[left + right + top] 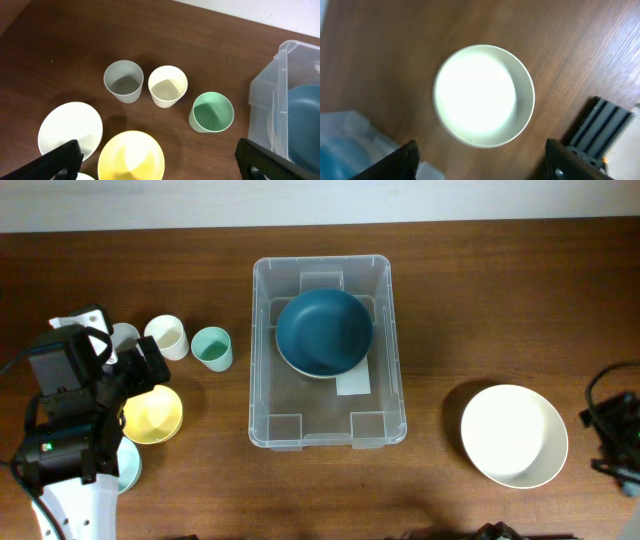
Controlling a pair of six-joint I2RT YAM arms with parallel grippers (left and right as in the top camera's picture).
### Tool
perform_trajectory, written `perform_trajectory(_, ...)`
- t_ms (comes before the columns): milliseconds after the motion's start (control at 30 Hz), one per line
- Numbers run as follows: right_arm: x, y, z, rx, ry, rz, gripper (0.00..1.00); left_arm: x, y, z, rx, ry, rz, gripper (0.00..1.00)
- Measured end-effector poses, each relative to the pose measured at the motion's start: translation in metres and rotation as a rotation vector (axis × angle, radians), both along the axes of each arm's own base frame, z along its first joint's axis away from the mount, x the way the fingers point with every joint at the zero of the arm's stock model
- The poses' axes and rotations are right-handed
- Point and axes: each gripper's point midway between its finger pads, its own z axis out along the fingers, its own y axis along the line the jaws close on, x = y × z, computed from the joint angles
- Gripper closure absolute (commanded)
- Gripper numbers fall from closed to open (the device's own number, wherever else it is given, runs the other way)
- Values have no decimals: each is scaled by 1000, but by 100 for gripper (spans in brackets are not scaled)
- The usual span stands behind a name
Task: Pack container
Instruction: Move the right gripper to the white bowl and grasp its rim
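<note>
Both jaws spread; container (300, 395) between them, touching neither.

Top-down overhead, 2 nearer downward wrist views, container (310, 405) edge in each

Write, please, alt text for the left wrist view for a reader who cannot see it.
A grey cup, a cream cup and a green cup stand on a wooden table beside a yellow bowl and a white dish. At right the container holds a blue bowl; the left gripper hangs open.
</note>
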Motion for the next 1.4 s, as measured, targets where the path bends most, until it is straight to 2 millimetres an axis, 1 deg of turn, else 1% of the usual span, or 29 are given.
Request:
perform_trajectory(33,-5,1,-17,35,21,-24,24,0,0,0,-1,3,0,0)
perform_trajectory(67,-11,0,-40,81,51,-53,24,0,0,0,0,1,0,0)
perform_trajectory(133,-16,0,-78,152,88,-91,24,0,0,0,0,0,0,0)
perform_trajectory(233,-24,5,-120,225,124,-130,24,0,0,0,0,0,0,0)
perform_trajectory(367,-27,8,-152,271,137,-152,24,0,0,-1,0,2,0,0)
perform_trajectory(567,-29,11,-184,301,156,-166,23,0,0,-1,-1,4,0,0)
perform_trajectory(600,-29,12,-192,306,158,-171,23,1,0,-1,-1,4,0,0)
perform_trajectory(733,-24,6,-216,285,129,-176,24,1,0,-1,-1,4,0,0)
perform_trajectory(800,-20,5,-225,285,113,-173,25,1,0,-1,-1,4,0,0)
perform_trajectory(833,-19,4,-226,285,109,-173,26,1,0,-1,-1,4,0,0)
perform_trajectory(900,-11,-2,-227,270,74,-167,31,1,0,-1,-1,4,0,0)
perform_trajectory(933,-9,-4,-226,265,60,-166,39,1,0,-1,-1,3,0,0)
perform_trajectory(1033,-3,-7,-225,255,34,-167,52,1,0,-1,-1,5,0,0)
perform_trajectory(1100,-2,-8,-224,254,26,-165,67,1,0,-1,-1,5,0,0)
perform_trajectory(1133,-2,-8,-224,254,26,-168,72,1,0,-1,-1,4,0,0)
perform_trajectory(1200,-1,-9,-224,254,23,-170,78,1,0,-1,-1,4,0,0)
perform_trajectory(1267,-1,-8,-224,256,21,-168,81,1,0,-1,-1,4,0,0)
perform_trajectory(1400,-1,-8,-224,257,21,-172,94,1,0,-1,-1,4,0,0)
